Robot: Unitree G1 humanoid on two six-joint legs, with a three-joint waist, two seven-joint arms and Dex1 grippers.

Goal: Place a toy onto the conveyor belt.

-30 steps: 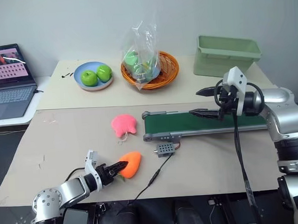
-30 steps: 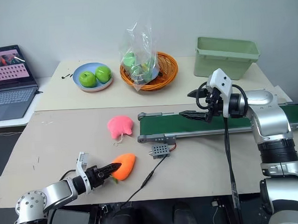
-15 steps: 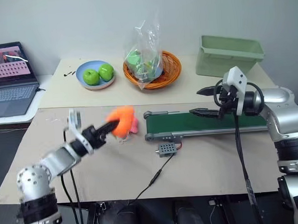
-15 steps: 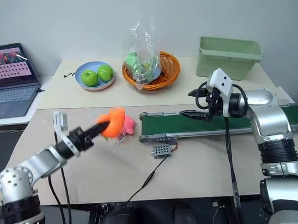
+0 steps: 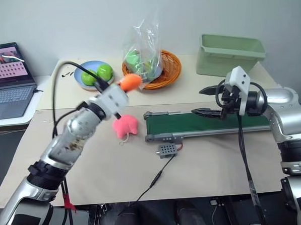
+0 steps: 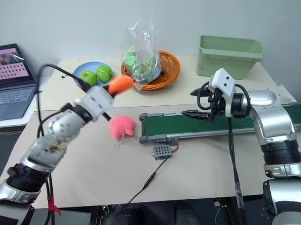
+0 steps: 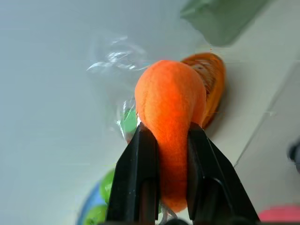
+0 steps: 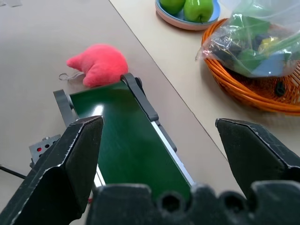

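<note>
Toy [image 7: 169, 110] clamped in raised left gripper [image 7: 169, 140]

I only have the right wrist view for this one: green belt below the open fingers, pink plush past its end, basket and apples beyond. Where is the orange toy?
Observer: The orange toy is up in the air, clamped in the left gripper, short of the conveyor belt and off its left end.
Operator: A firm hold?
Observer: In the left wrist view both fingers press into its sides, and it bulges out past their tips.
Operator: Is anything lying on the belt further along?
Observer: No, its visible green surface is bare; the right gripper hovers open over it.
</note>
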